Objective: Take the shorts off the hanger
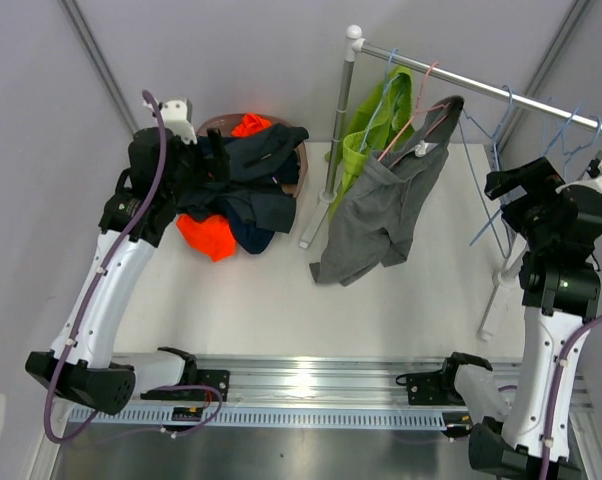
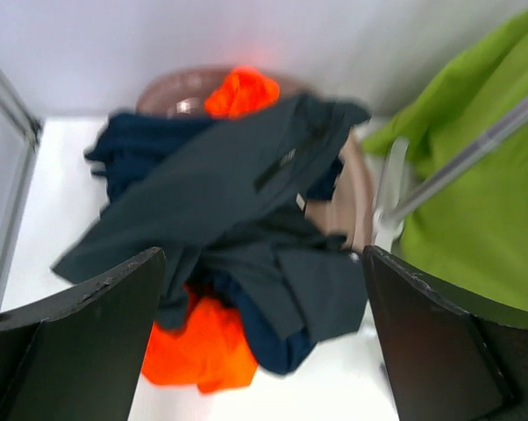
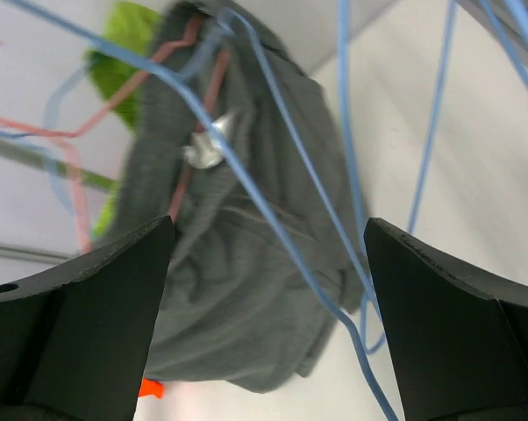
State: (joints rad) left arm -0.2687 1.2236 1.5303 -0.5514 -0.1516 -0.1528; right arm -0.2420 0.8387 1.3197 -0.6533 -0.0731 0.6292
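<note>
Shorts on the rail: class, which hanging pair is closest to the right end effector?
The grey shorts, on the pink hanger. The lime green shorts hang behind them, beside the rail's post, farther from the right end effector.

No readable text or labels appear anywhere.

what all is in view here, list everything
orange shorts: one, orange, pile at far left
navy shorts: one, navy, same pile
dark shorts: one, near-black, top of pile
basket: one, brown, under pile
grey shorts: one, grey, on pink hanger
pink hanger: one, pink, on rack
green shorts: one, lime, hanging left of grey
blue hangers: several, blue, on rack
rack: one, silver, far right
table: one, white
left gripper: open, above pile
right gripper: open, among blue hangers
</note>
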